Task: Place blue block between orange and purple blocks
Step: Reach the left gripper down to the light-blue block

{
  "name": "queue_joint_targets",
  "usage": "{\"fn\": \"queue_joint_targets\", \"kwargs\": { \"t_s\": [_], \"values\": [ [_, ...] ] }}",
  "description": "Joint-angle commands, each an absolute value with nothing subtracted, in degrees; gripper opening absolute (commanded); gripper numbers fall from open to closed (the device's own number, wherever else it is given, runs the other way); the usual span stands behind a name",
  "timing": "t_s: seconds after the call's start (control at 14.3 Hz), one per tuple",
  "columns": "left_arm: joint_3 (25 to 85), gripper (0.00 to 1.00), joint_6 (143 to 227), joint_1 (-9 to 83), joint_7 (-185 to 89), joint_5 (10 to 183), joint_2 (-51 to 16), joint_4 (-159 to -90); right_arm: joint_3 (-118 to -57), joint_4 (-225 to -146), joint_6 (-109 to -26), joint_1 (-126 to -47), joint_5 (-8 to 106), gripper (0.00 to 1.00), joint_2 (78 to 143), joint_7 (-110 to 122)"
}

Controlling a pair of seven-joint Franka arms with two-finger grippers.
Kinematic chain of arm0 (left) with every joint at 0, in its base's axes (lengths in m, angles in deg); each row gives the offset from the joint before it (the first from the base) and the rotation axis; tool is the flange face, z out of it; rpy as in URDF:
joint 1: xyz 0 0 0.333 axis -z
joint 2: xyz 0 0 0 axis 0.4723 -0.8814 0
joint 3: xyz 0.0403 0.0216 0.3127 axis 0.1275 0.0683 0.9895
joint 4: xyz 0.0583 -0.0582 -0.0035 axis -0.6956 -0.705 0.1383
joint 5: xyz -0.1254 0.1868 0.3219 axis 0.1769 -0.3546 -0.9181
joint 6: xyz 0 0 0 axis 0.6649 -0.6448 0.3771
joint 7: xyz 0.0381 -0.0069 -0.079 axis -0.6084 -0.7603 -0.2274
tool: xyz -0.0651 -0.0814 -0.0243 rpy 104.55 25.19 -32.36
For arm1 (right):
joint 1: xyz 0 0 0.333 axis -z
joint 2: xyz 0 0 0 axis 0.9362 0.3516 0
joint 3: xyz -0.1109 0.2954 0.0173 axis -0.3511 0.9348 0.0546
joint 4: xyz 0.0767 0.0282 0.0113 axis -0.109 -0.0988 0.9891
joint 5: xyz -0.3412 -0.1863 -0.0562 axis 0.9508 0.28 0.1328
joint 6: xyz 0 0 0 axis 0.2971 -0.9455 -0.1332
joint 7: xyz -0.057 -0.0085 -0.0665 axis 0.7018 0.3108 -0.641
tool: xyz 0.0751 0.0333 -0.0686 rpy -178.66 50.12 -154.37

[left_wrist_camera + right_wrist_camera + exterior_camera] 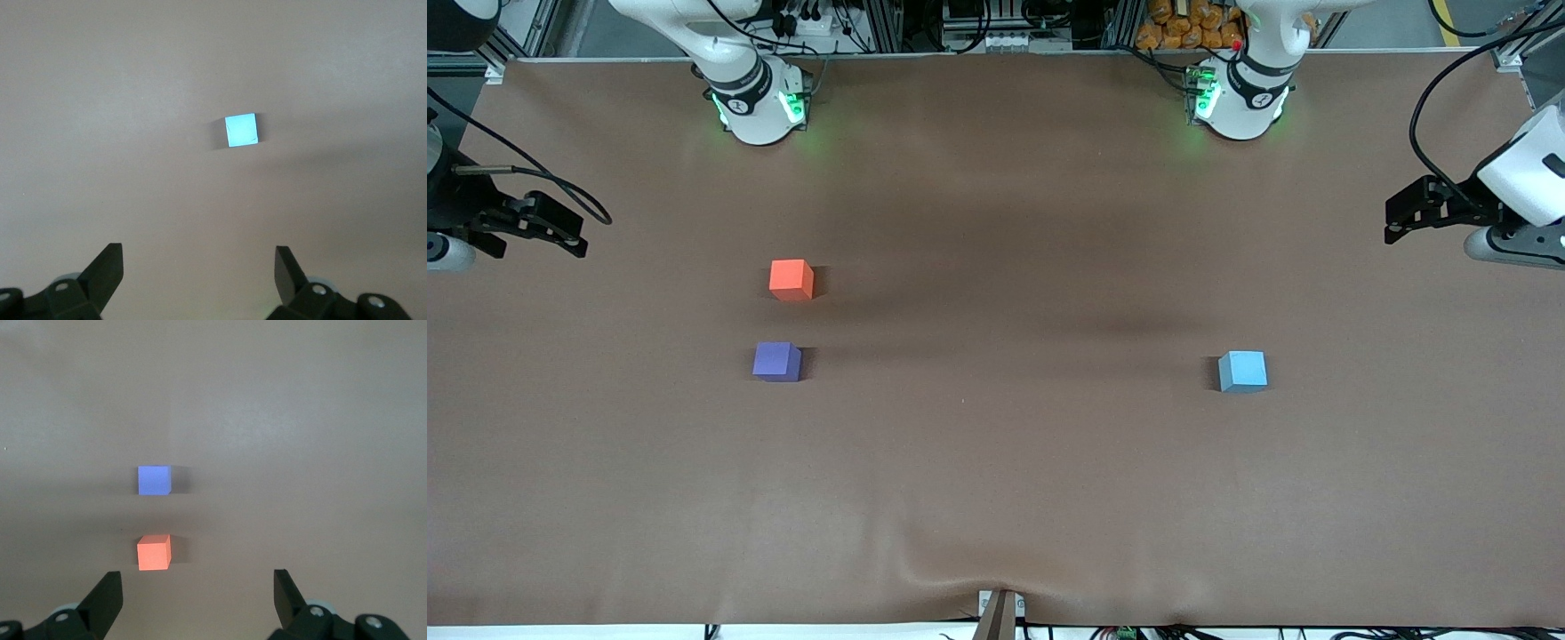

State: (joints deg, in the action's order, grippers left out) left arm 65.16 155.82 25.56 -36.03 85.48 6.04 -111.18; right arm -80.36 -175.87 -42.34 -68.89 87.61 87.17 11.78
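Seeing both the left gripper point(1392, 222) and right gripper point(578, 242) wide open and empty, I planned a square, centred left-arm descent onto the blue block point(1242, 371).

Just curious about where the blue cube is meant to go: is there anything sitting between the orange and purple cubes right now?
Nothing: only bare brown table separates the orange block and purple block, as the front and right wrist views show.

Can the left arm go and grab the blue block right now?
Probably yes. The left gripper is open and holds nothing, up in the air at the left arm's end of the table. The blue block sits alone on the brown table with nothing beside it or on it.
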Motion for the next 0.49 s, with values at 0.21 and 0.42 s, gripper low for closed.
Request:
{"fn": "queue_joint_targets", "kwargs": {
  "t_s": [0.21, 0.42],
  "values": [
    [64.7, 1.00, 159.6, 26.9, -36.3, 86.6, 3.0, -111.0, -80.3, -175.7, -42.3, -69.1, 88.2, 1.00, 87.0, 11.5],
    [64.8, 1.00, 164.2, 30.7, -37.0, 86.9, -3.3, -110.1, -80.3, -175.7, -42.3, -68.9, 88.2, 1.00, 87.0, 11.5]
  ]
}}
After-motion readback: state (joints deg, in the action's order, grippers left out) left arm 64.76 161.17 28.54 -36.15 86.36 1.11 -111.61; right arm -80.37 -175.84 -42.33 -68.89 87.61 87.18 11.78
